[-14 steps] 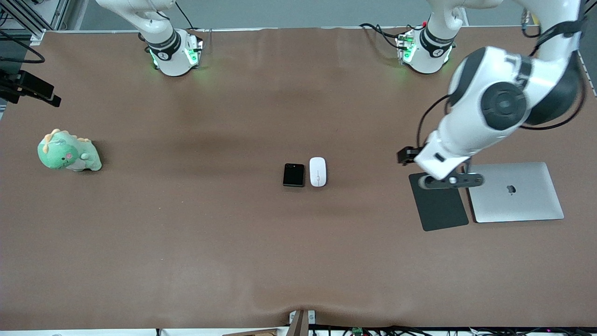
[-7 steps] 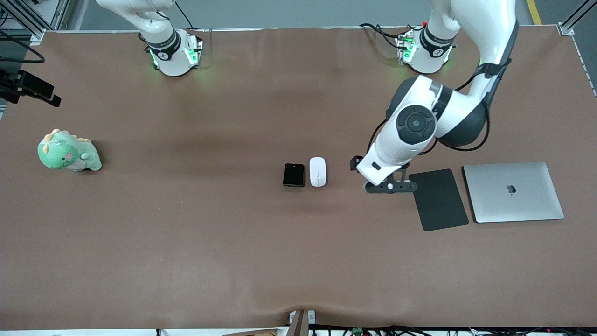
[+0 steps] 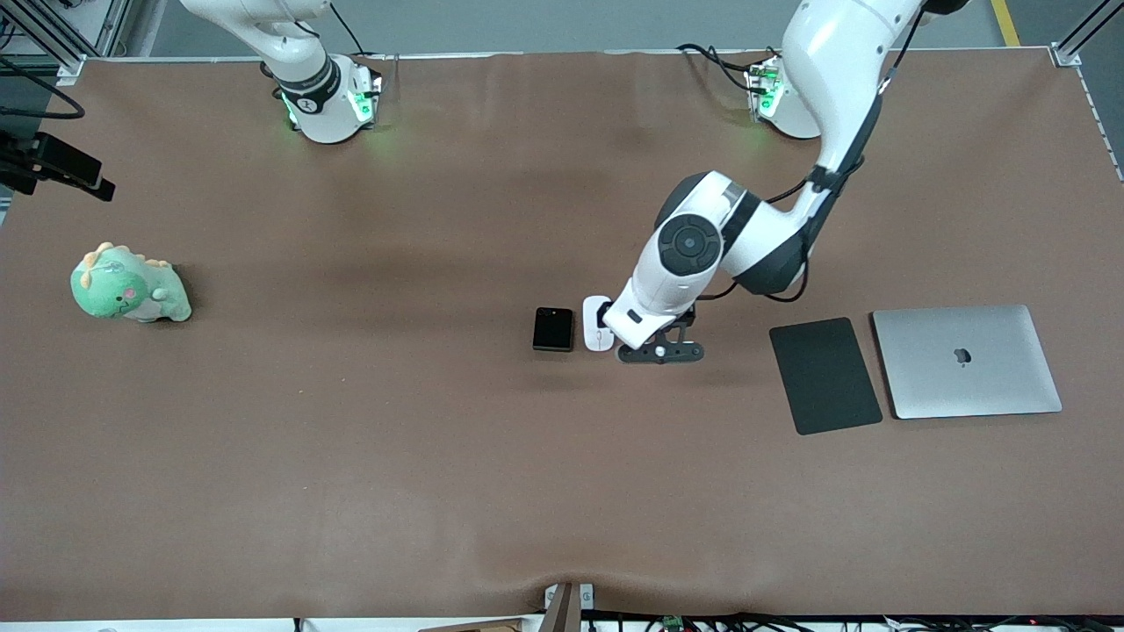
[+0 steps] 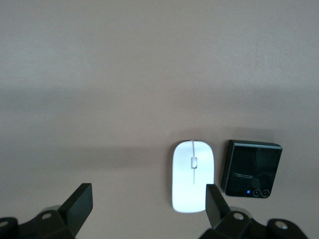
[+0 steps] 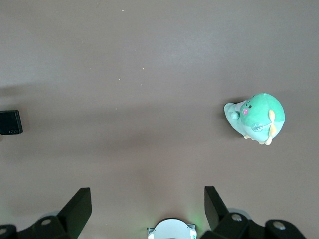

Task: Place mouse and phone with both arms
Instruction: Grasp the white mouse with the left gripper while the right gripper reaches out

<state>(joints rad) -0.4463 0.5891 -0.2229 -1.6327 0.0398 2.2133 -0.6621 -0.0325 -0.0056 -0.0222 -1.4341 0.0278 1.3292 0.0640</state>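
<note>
The white mouse (image 3: 594,332) and the black phone (image 3: 552,328) lie side by side at the table's middle; the phone is on the side toward the right arm's end. My left gripper (image 3: 659,349) hangs over the bare table just beside the mouse, on the side toward the left arm's end, and its wrist covers part of the mouse. In the left wrist view the gripper (image 4: 147,204) is open and empty, with the mouse (image 4: 193,176) by one finger (image 4: 214,204) and the phone (image 4: 251,168) next to it. My right gripper (image 5: 147,206) is open and empty, high over the table near its own base, and waits.
A dark grey mat (image 3: 825,375) and a closed silver laptop (image 3: 966,361) lie toward the left arm's end. A green plush dinosaur (image 3: 128,285) sits toward the right arm's end and also shows in the right wrist view (image 5: 255,118).
My left arm has swung from over the dark grey mat toward the table's middle, and its open gripper now hangs beside the mouse. The mouse, the phone and the right arm have not moved.
</note>
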